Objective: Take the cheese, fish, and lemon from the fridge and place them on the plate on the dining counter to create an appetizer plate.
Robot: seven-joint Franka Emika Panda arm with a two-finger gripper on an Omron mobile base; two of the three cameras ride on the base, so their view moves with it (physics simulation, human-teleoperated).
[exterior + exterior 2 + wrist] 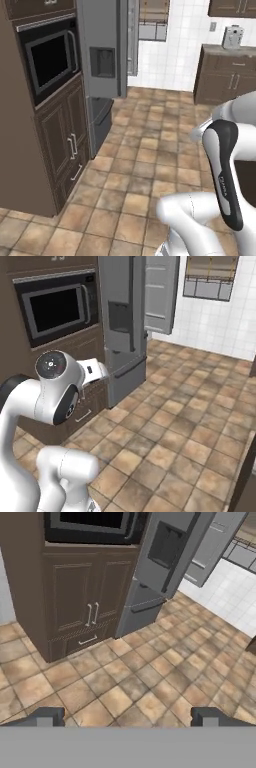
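Brown tiled floor [150, 677] runs to the fridge [122, 331], one door ajar beside the microwave [50, 57]; the pincer [127, 717] hangs spread and empty, probably ready to reach inside.

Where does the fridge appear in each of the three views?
Left base view: fridge at upper centre-left, right of the microwave.
Right base view: fridge at upper centre.
Hand view: fridge at upper right of centre.
Shared landmark: the dark dispenser panel on its door.
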